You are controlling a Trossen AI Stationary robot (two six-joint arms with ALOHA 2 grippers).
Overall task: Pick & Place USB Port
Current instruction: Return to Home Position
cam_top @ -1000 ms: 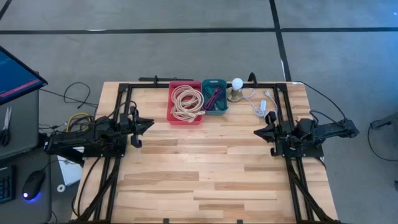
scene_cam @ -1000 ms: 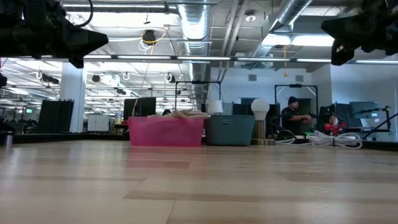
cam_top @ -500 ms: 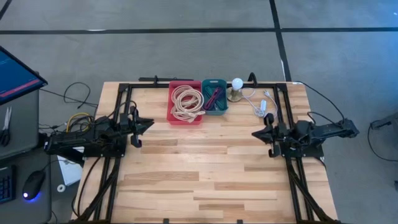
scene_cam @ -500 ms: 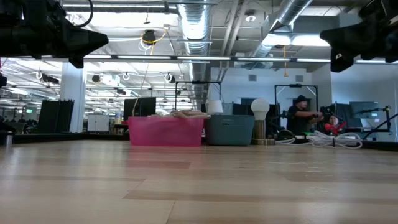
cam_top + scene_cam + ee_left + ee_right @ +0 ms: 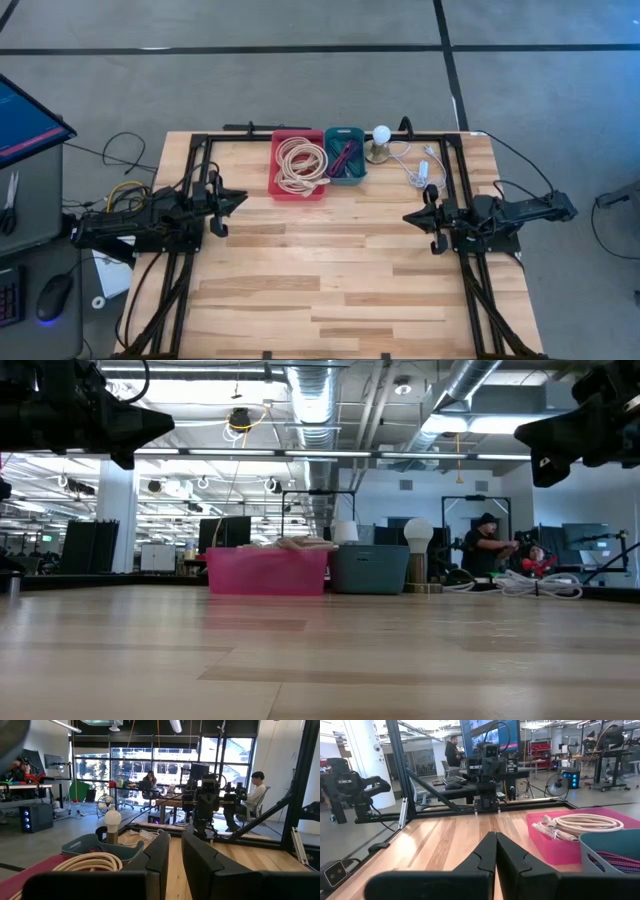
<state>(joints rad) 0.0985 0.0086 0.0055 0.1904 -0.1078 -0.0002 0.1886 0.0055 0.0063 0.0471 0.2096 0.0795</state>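
Noted a slight inward shift of the right end effector (image 5: 408,214) toward mid-surface against the frame one second earlier; found no change at the left end effector (image 5: 238,199) or in the bins. Observed both arms stretched level above the surface (image 5: 330,270), raised clear of it, pointing at each other from opposite side edges. Found the right fingers (image 5: 486,851) pressed together in the right wrist view, holding nothing. Found the left fingers (image 5: 160,850) parted by a narrow gap in the left wrist view, likewise empty. Located the pink bin (image 5: 274,165) and the blue bin (image 5: 345,131) touching side by side at the far edge, between the two arms. Confirmed the coiled light brown cable (image 5: 300,163) inside the pink bin, and the purple and pink cables (image 5: 345,158) inside the blue bin. Placed the pink bin near the left end effector and the blue bin near the right one, touched by neither. Logged a bulb lamp (image 5: 381,140) just beside the blue bin, with a white cable (image 5: 415,165) trailing past it.
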